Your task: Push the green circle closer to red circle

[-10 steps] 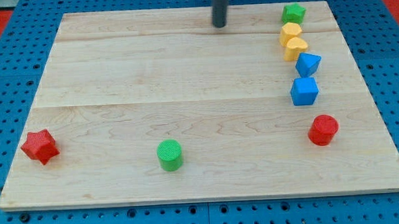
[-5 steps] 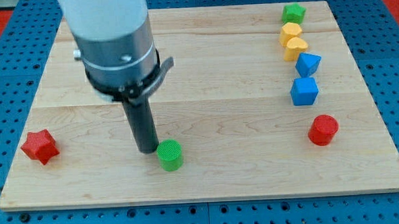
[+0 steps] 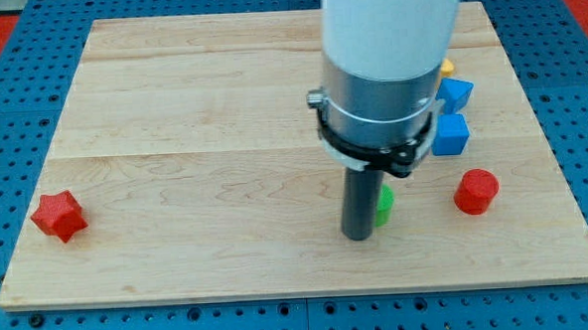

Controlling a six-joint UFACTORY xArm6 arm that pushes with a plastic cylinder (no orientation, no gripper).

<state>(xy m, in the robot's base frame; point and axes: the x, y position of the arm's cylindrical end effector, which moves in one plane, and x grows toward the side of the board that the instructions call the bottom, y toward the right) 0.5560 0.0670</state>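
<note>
Green circle (image 3: 384, 205) shoved rightward, nearer red circle (image 3: 475, 191), my tip (image 3: 358, 236) touching its left side

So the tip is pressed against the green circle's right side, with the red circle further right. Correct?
Not quite. The camera view shows my tip against the left side of the green circle, not the right. The red circle does lie further right.
</note>
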